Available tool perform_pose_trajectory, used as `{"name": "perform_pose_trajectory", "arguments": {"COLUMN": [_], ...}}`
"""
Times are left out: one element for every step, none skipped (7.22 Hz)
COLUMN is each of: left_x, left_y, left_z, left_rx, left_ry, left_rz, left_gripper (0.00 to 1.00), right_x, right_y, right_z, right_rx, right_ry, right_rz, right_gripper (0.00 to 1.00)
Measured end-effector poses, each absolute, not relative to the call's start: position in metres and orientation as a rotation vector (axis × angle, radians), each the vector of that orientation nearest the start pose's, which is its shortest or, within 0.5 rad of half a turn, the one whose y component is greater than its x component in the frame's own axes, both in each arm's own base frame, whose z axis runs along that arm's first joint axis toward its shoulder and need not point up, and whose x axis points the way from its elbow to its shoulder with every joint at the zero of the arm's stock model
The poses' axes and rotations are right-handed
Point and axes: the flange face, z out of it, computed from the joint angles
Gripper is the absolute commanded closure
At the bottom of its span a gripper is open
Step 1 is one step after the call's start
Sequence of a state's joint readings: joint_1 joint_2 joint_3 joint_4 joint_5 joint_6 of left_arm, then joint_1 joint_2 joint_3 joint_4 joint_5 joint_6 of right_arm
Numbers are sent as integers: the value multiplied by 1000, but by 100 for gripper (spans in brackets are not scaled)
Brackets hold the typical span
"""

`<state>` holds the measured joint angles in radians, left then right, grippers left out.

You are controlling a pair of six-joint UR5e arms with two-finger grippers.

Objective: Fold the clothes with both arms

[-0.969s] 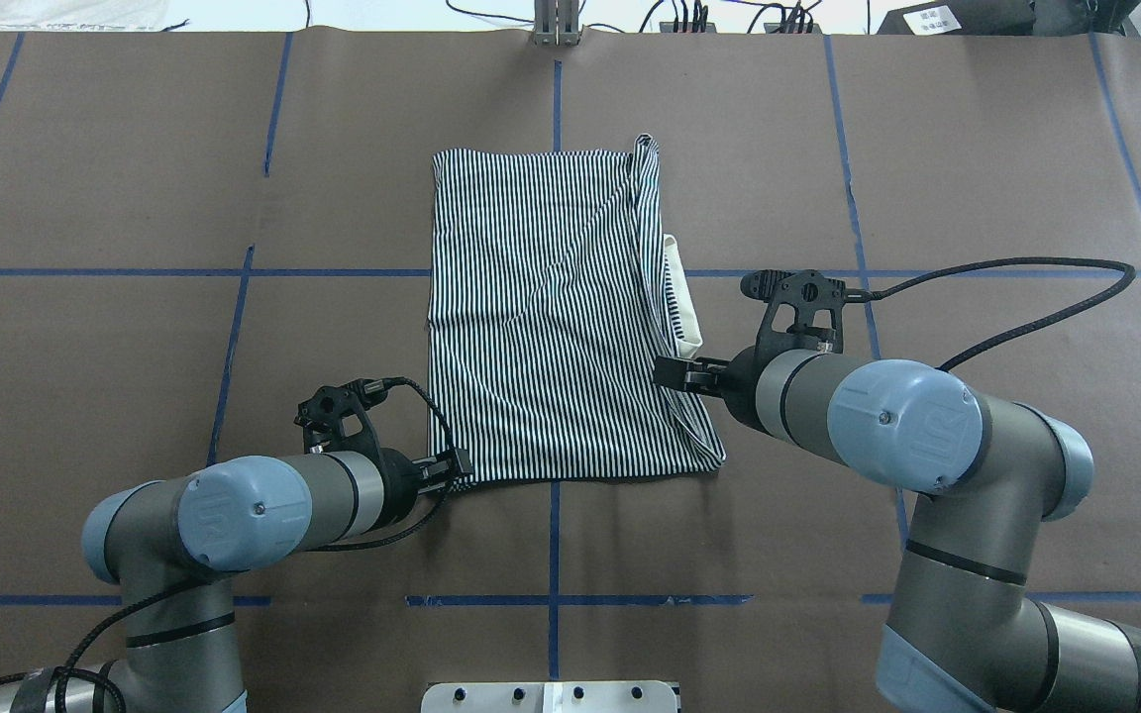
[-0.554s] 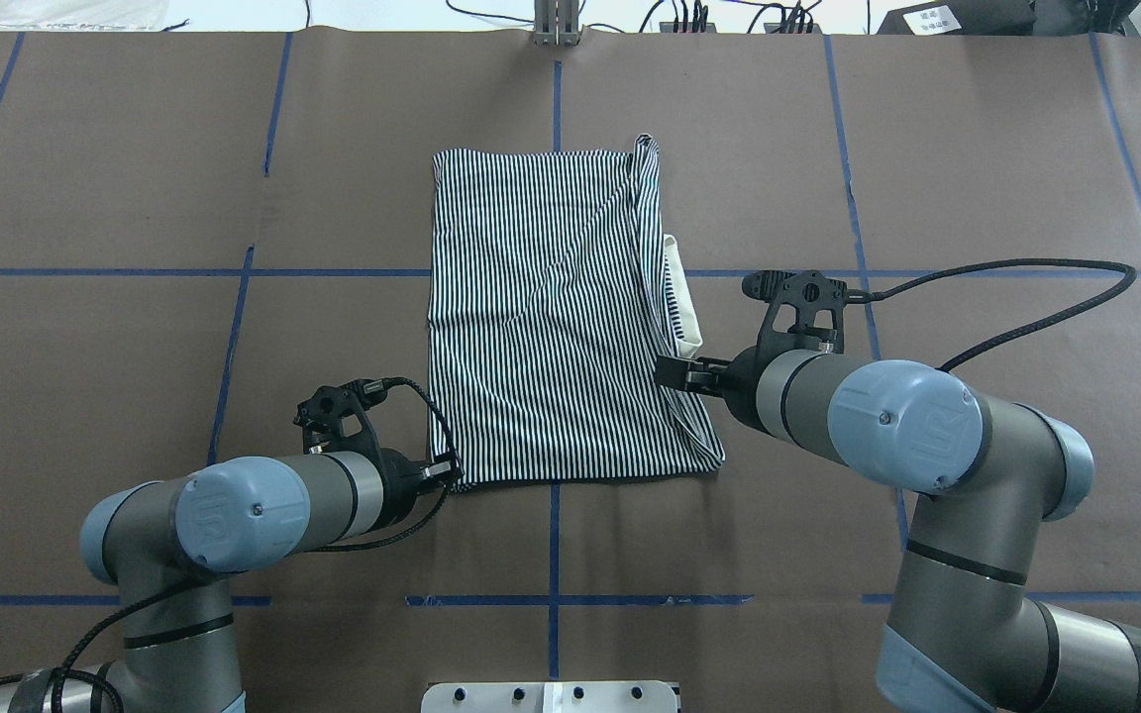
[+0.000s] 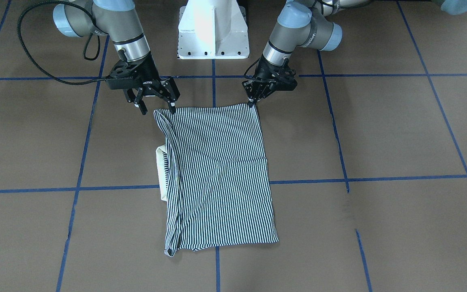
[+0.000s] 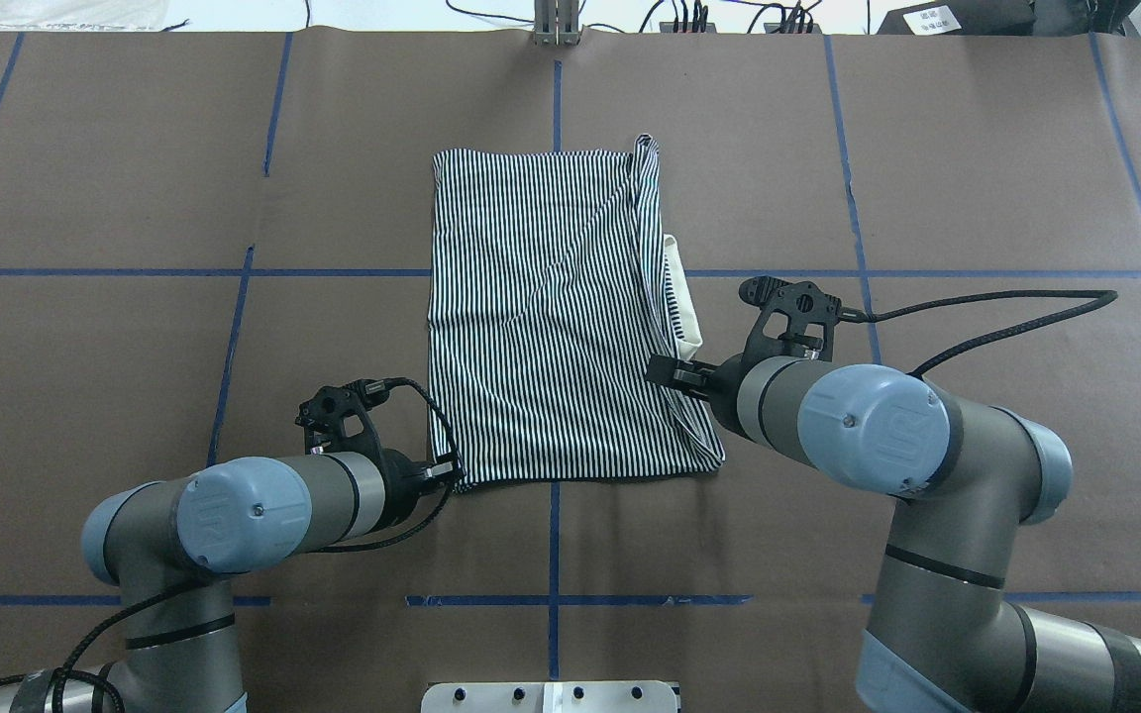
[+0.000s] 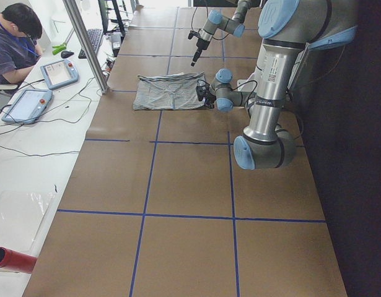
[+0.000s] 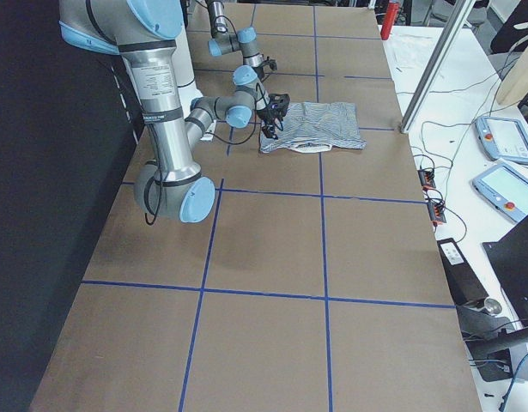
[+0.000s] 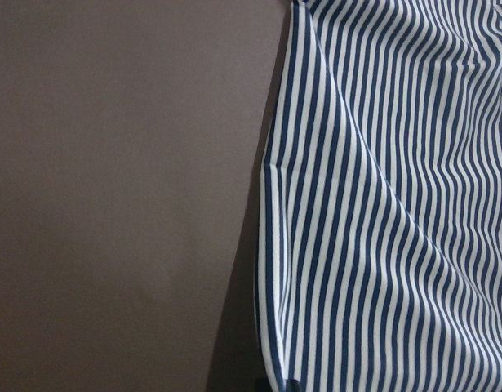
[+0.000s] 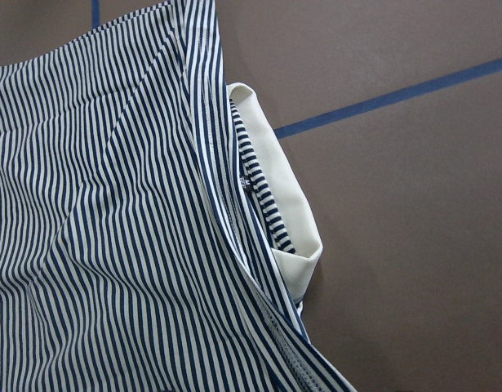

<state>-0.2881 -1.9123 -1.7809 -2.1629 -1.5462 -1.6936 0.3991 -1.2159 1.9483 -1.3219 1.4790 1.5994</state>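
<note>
At the 7 o'clock corner of the polo shirt [image 4: 541, 317], seen overhead, the left tool [image 4: 447, 469] is pinched narrow, its tips touching the hem. The right tool [image 4: 668, 373] gapes wide at 4 o'clock. The shirt lies folded on the bench [image 4: 135, 347], its cream collar [image 4: 686, 309] at 3 o'clock.

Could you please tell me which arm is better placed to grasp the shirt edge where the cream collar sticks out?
Right. The right gripper hangs open over that side of the shirt, near the collar; the left gripper sits, fingers together, at the opposite near corner.
</note>
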Motion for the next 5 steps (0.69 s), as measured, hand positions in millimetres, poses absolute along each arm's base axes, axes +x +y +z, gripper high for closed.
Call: {"name": "perform_pose_trajectory", "arguments": {"left_x": [545,546,546,546,547], "left_y": [-302,-302,-302,-301,-301], "left_z": [306,305,304,305,304], "left_rx": [117,116,116,116,115], "left_ry": [1149,1151,1152,1152,1153], "left_rz": [-378,-377,-376,-375,-375], "left_gripper": [100,100,100,100,100], "right_x": [-492,-507,-516,-516,-512], "right_y": [-358,-362,-366,-373,-378], "right_z": [258,256,261,262,265], "right_rx": [219,195,210,258,297], "right_ry": [-906,-857,-816,-784,-758], "right_rz": [504,534,488,369,251], "right_gripper": [16,12,13,15,21]}}
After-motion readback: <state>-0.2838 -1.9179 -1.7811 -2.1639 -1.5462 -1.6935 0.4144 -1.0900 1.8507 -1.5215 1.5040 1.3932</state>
